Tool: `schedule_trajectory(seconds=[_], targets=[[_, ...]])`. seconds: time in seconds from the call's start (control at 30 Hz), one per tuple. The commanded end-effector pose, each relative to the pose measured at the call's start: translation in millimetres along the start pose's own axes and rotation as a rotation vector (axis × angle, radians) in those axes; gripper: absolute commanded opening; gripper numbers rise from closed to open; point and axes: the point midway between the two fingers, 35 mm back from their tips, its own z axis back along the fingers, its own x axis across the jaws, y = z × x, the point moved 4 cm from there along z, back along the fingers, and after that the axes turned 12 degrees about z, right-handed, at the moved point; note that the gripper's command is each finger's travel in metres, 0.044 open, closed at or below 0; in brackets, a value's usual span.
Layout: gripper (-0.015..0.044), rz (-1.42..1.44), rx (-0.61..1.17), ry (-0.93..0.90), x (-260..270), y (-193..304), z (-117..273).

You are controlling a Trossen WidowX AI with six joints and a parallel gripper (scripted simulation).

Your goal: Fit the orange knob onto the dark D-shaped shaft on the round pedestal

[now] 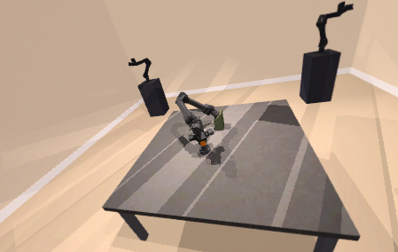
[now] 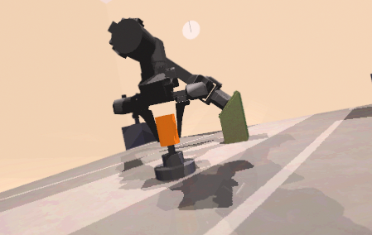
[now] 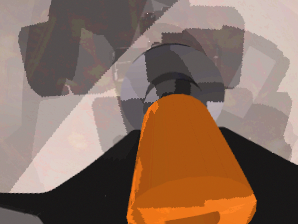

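The orange knob [image 1: 203, 143] [image 2: 167, 131] [image 3: 180, 145] is held between the two fingers of my gripper [image 2: 169, 139] [image 3: 178, 136], which is shut on it. The knob stands over the round pedestal [image 1: 204, 152] [image 2: 176, 170] [image 3: 134, 80], with its lower end at the top of the dark shaft [image 2: 171, 149] [image 3: 182, 87]. A short length of shaft shows below the knob, so the knob is clear of the pedestal. Whether the shaft's tip is inside the hole is hidden. The shaft's flat side does not show.
A green upright block [image 1: 219, 121] [image 2: 234, 120] stands on the table [image 1: 250, 177] [image 2: 113, 207], behind and to the right of the pedestal in the exterior view, close to part of the arm. Two other dark arms on box stands are beyond the table.
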Motion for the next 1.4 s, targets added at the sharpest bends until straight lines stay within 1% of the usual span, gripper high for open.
schedule_trajectory(seconds=[0.0,0.17,0.53,0.8,1.37], targets=[[0.0,0.002,-0.002,0.004,-1.8,0.5,1.6],[0.0,0.002,-0.002,0.004,-1.4,0.8,-2.2],[0.0,0.002,-0.002,0.004,-0.5,-1.1,2.8],[0.0,0.212,-0.002,0.004,0.5,-3.8,2.8],[0.0,0.212,-0.002,0.004,-1.9,-0.6,1.9]])
